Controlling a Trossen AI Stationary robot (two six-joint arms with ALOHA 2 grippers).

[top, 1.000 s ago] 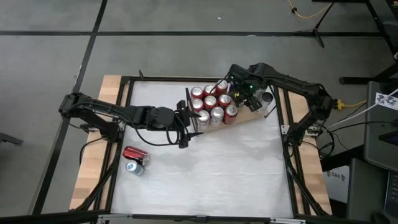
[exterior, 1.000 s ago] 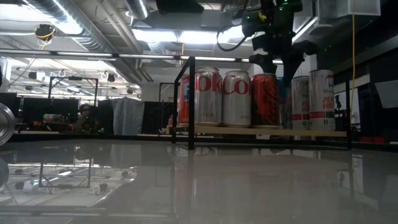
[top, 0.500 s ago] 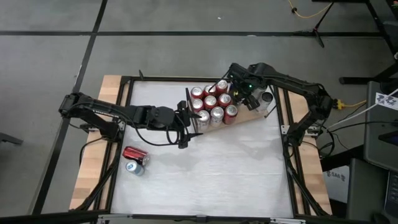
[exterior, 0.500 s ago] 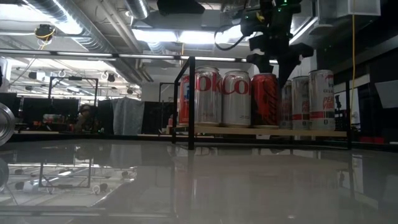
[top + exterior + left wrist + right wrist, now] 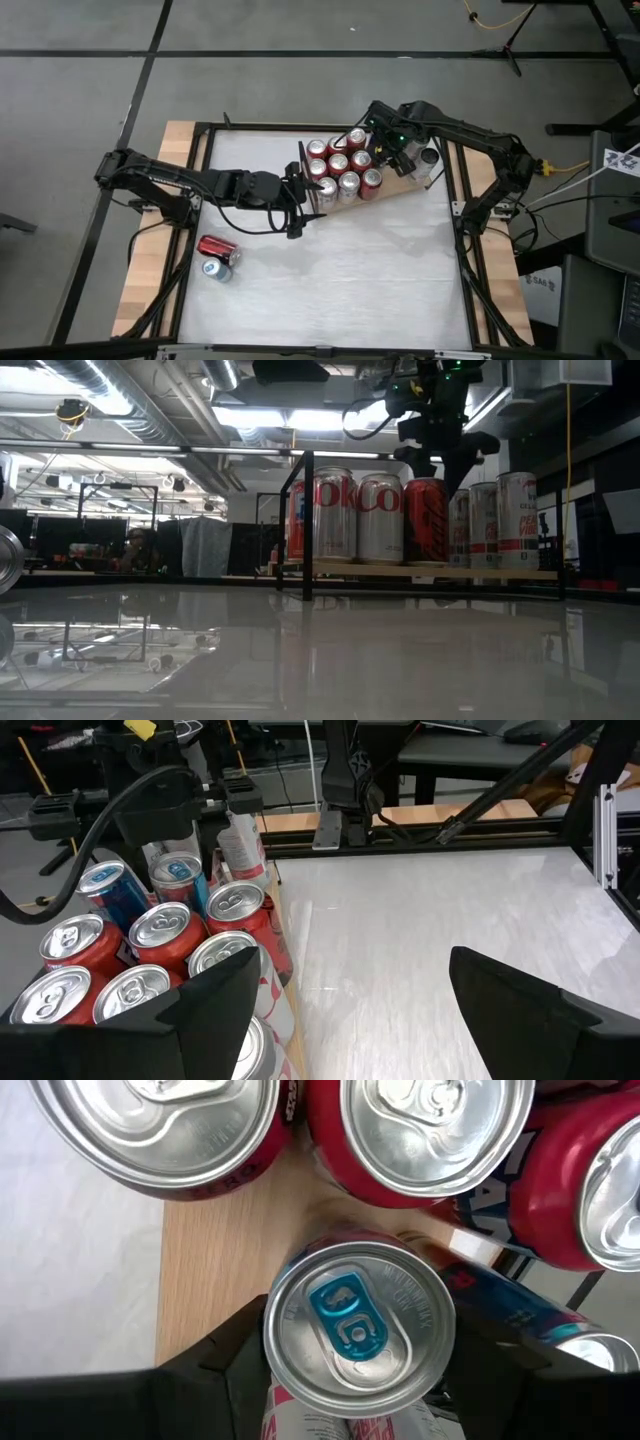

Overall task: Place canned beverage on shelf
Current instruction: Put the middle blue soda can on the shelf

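The shelf (image 5: 398, 189) is a light wood board with a dark upright rail (image 5: 308, 525) at its left end, and several cans (image 5: 340, 170) stand upright on it. My right gripper (image 5: 386, 150) hangs over its far right part, shut on a can with a blue tab (image 5: 355, 1330) above bare board (image 5: 215, 1250). My left gripper (image 5: 305, 200) is open beside the rail end, and its one finger (image 5: 215, 1005) is close to the nearest cans. Whether it touches them, I cannot tell. My right gripper pinches the blue-tab can between its two fingers, on opposite sides just under the top rim (image 5: 274, 1348). The fingers (image 5: 235, 1365) come from above and point down. The can stays upright, top up. Whether its base rests on the board is hidden by the can itself.
Two cans are on the white table at the near left, one red (image 5: 218, 247) on its side and one blue and silver (image 5: 214, 268) upright. The table's middle and near right (image 5: 380, 270) are bare. Black frame rails (image 5: 462, 240) edge the table.
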